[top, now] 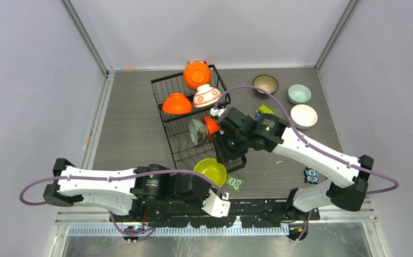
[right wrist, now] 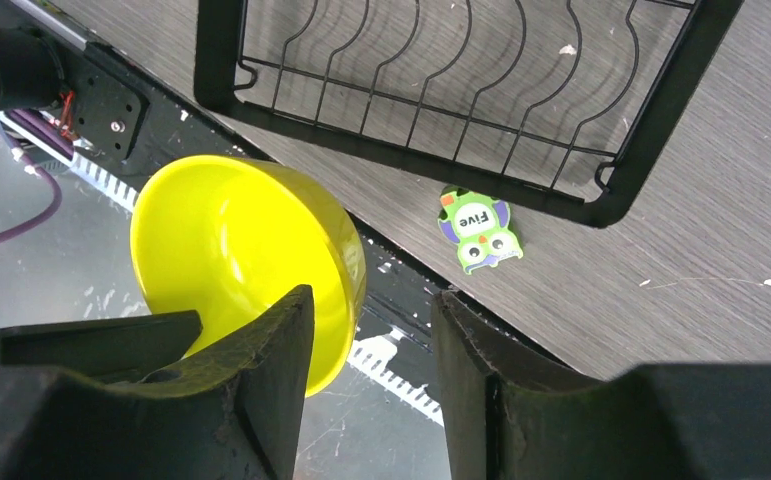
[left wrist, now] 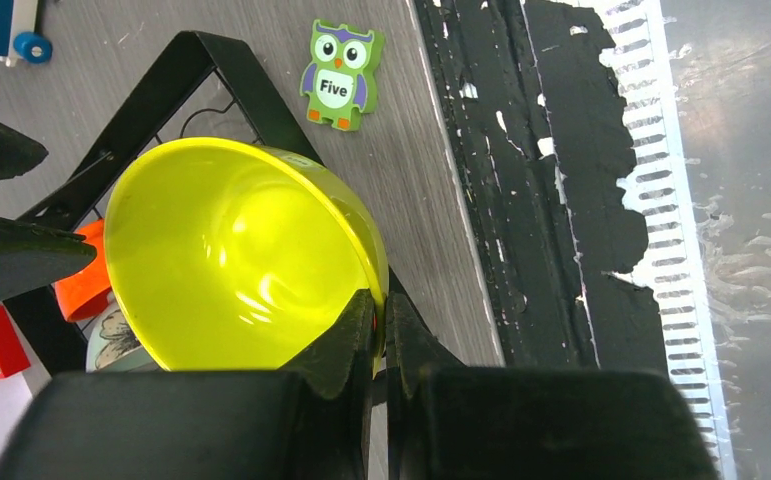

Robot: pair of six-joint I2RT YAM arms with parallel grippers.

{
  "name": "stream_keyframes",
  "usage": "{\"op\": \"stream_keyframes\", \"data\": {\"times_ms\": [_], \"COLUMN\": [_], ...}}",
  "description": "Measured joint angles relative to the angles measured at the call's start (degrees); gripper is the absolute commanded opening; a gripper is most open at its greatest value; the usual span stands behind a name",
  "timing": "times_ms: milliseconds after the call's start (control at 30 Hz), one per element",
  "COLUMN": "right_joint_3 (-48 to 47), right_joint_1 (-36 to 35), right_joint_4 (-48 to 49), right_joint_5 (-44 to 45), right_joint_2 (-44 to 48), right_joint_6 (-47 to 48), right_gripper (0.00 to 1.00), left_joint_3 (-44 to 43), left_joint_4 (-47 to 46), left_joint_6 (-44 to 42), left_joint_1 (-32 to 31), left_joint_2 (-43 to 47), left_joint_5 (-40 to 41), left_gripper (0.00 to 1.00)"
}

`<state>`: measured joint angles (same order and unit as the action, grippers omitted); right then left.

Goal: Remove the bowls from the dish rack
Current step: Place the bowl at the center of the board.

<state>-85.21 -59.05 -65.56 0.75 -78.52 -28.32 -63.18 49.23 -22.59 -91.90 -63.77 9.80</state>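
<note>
Left gripper (left wrist: 379, 305) is pinched shut on the rim of the lime green bowl (left wrist: 231, 250), a thin edge grip only; the bowl is tilted, mouth sideways, at the near edge of the dish rack (right wrist: 219, 45), and looks to be over the wood rather than the black base plate (left wrist: 521, 200). Main risk: the glossy rim pivots or slips in that pinch, and a drop there lands on the rack or tabletop. Right gripper (right wrist: 373, 300) stands half-wide with nothing between the jaws, one finger just beside the bowl's outer wall; closing or drifting sideways could knock the bowl loose. The right arm also lies across the rack's near section, beside the patterned bowl (top: 196, 131) and small orange bowl (top: 211, 127); lowering risks clipping them. Room: bare wood left of the rack; also near right, between the "Five" owl card (right wrist: 478, 228) by the rack corner and the second owl (top: 312, 175). Far right is taken by the brown bowl (top: 265, 84), mint bowl (top: 299, 94) and white bowl (top: 304, 116); side walls are near on both flanks.
</note>
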Motion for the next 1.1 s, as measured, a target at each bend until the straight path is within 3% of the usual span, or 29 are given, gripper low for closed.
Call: {"op": "stream_keyframes", "data": {"times_ms": [500,700,900,967,1033,1100], "right_joint_3": [4.92,6.21,7.45,8.24,8.50,8.52], "right_joint_1": [-2.29,-3.37,-3.96,-4.17,-4.22,-4.24], "right_joint_4": [3.41,4.55,5.51,5.35,5.57,5.79], "right_joint_5": [0.90,0.90,1.14,1.79,1.97,2.95], "right_joint_2": [-1.16,-1.75,-1.75,-1.75,-1.73,-1.42], "right_joint_6": [-0.68,-1.44,-2.10,-2.14,-2.36,-2.54], "right_gripper": [0.40,0.27,0.01,0.01,0.01,0.01], "left_joint_3": [-0.09,-0.09,0.02,0.07,0.39,0.83], "left_joint_4": [0.07,0.02,-0.13,-0.37,-0.61,-1.03], "left_joint_6": [-0.20,-0.17,-0.07,-0.07,0.09,0.37], "left_joint_1": [-0.28,-0.28,-0.31,-0.31,-0.35,-0.42], "left_joint_2": [-0.15,-0.13,-0.07,0.20,0.44,0.46], "left_joint_5": [0.31,0.90,1.75,1.95,2.45,3.72], "left_gripper": [0.00,0.00,0.00,0.00,0.07,0.27]}}
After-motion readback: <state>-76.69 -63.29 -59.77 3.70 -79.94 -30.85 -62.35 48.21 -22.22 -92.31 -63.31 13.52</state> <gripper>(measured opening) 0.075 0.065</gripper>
